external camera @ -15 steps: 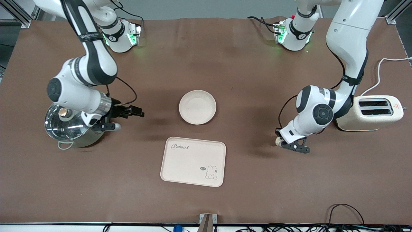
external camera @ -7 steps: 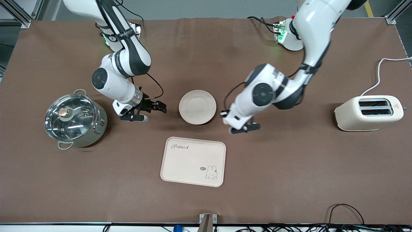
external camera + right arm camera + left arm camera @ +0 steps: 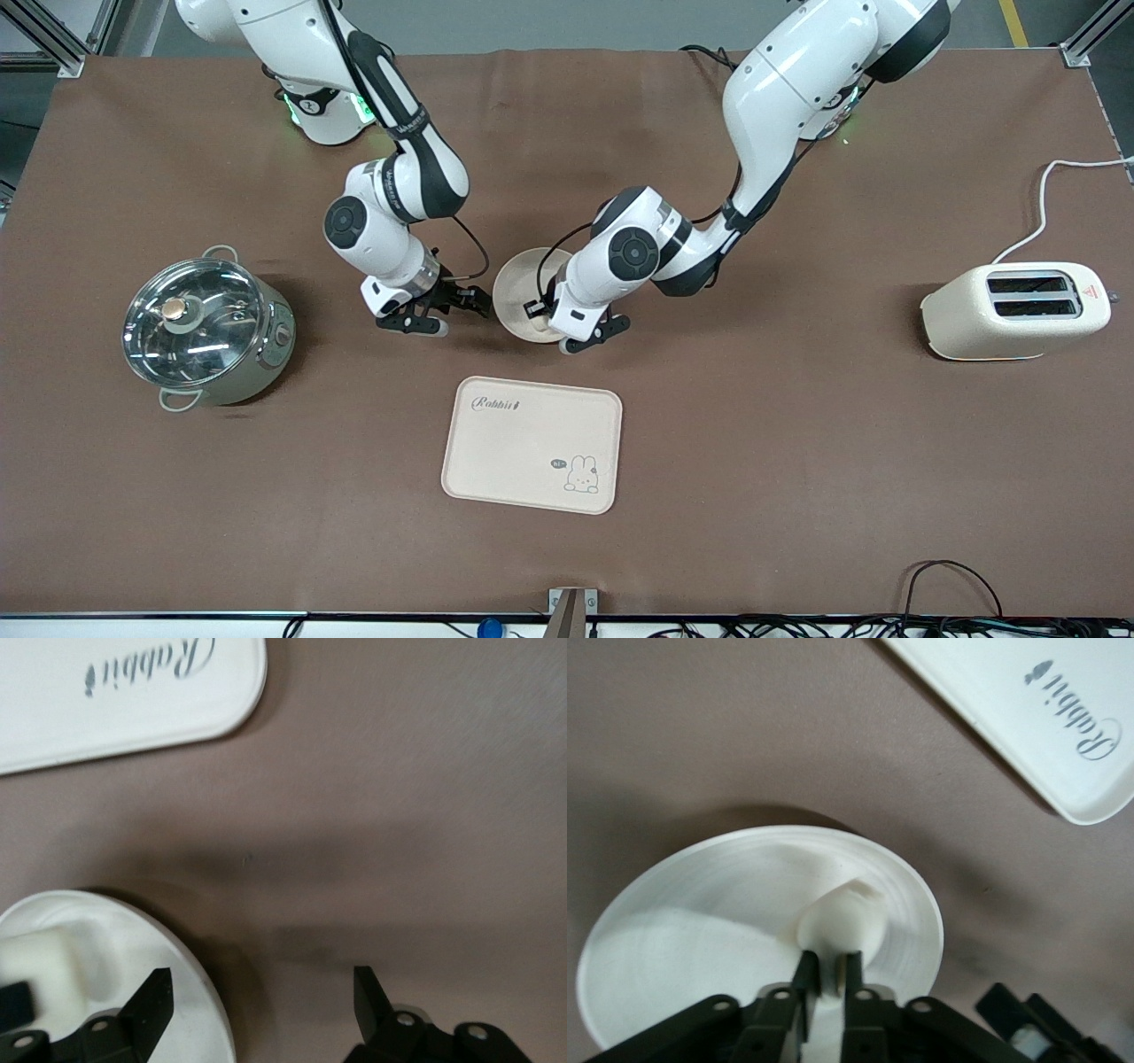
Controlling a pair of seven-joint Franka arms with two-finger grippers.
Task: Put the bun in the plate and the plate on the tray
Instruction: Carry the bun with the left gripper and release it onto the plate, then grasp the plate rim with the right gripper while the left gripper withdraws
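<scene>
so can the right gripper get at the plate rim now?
Probably yes: the right gripper hangs open beside the plate, one finger over its rim. The left gripper and bun sit over the plate.

We see the plate [image 3: 518,292] at the table's middle with the bun [image 3: 843,923] just over it, still held in the left gripper. The tray [image 3: 532,443] lies nearer the front camera. The pot [image 3: 204,332] stands toward the right arm's end, the toaster [image 3: 1019,310] toward the left arm's.
</scene>
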